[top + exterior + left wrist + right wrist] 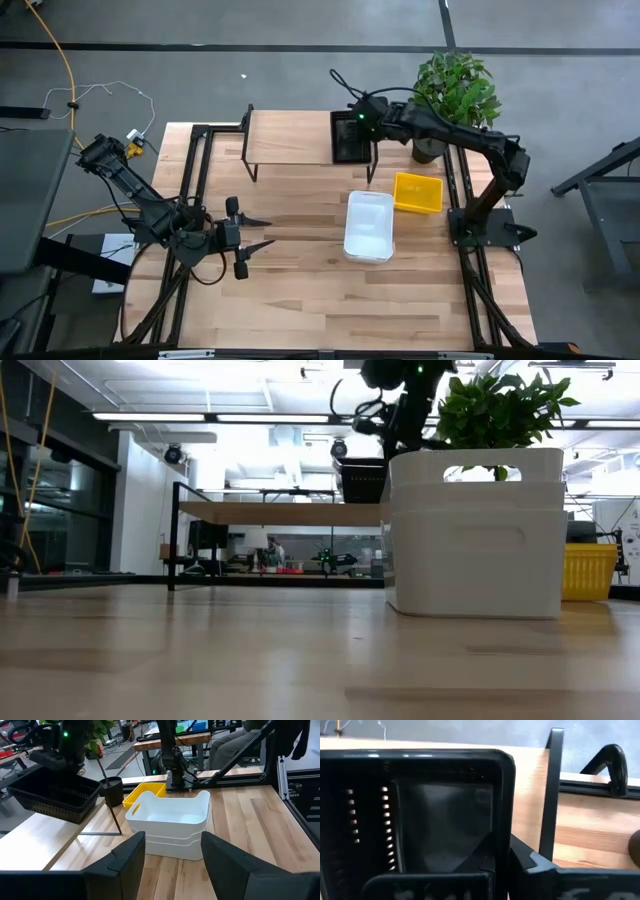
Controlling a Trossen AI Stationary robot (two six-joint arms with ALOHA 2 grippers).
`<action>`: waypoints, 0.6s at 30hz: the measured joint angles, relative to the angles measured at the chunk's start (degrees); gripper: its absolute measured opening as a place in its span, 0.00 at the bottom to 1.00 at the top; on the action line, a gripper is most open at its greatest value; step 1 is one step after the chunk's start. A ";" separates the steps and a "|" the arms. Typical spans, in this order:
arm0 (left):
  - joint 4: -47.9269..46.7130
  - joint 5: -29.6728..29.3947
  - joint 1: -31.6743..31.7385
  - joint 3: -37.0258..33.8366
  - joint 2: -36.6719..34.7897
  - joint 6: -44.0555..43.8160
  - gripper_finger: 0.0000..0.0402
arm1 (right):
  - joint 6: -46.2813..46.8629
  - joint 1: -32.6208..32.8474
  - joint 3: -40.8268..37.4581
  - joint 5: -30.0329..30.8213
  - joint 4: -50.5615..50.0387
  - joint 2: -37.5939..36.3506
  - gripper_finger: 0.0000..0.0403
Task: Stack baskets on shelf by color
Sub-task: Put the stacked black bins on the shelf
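**Right arm holds black basket at the shelf while white stack waits on the table**

The right gripper (362, 118) reaches across the far side of the table, its jaws clamped together on the rim of a black basket (352, 137) with grid-like walls. The basket sits at the right end of the shelf (288, 137), a light wood platform on thin black legs; from the low camera the black basket (362, 480) appears level with the shelf top (280, 512), though whether it rests on the wood or hangs just above cannot be told. The right wrist camera looks down into the black basket (415, 815), with the shelf's wood (530, 800) beside it.

On the tabletop (300, 290), right of centre, stand stacked white baskets (369, 225), nested one inside another. Just beside them, toward the right arm's base, lies a yellow basket (417, 192). A potted plant (455, 90) stands at the far right corner.

The left gripper (255, 232) hovers over the table's left half, its fingers (125, 857) apart and holding nothing, pointing toward the white baskets (170, 822) and well apart from them.
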 joint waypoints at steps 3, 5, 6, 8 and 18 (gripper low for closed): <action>-0.07 0.01 0.00 0.00 0.01 -0.26 0.45 | 1.13 -0.99 -1.24 0.55 0.21 0.00 0.01; -0.09 0.01 0.00 0.00 0.00 -0.04 0.45 | 0.97 -1.20 -1.88 0.48 0.76 0.00 0.01; -0.11 0.01 0.00 0.00 -0.01 0.09 0.45 | 0.87 -1.33 -2.00 0.46 0.69 0.00 0.01; -0.11 0.01 0.00 0.00 -0.01 0.09 0.45 | 0.68 -1.47 -2.03 0.40 -0.07 0.00 0.01; -0.13 0.03 0.00 -0.02 -0.02 -0.19 0.45 | -0.17 -1.32 -2.14 0.34 -1.39 0.11 0.16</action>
